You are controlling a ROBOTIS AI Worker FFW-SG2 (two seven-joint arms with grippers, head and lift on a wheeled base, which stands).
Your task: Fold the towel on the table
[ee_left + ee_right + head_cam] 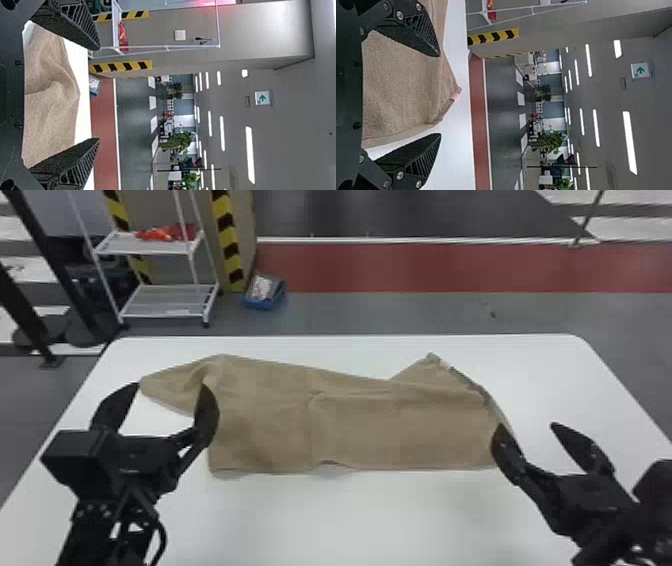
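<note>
Surface: one white table (350, 520), rounded far corners, standing on grey floor. Room beyond, from left: black posts (55, 260) on round bases; white wire rack (167, 301), two shelves showing, a red-orange item (167, 233) on the upper; posts with yellow-and-black stripes (227, 237); blue box (265, 305) on the floor; red floor band (425, 267) running off right.

Towel (360, 430): tan, creased, lying lengthwise across the table's middle. Left end drawn into a loose flap; at the right, a corner juts toward the far edge.

Left wrist view: wall plate (180, 35) in white, green-arrow sign (262, 97), ceiling lights (249, 154), leafy plants (180, 140); close by, a raised wrinkle in the towel. Right wrist view: pale label (455, 96) at the towel's corner.

Left gripper (171, 385): fingers spread wide, at the towel's left end, inner finger overlapping the cloth in the head view; contact cannot be told. Right gripper (527, 425): fingers likewise well apart, inner one at the towel's right edge, outer one over bare table; contact cannot be told.
</note>
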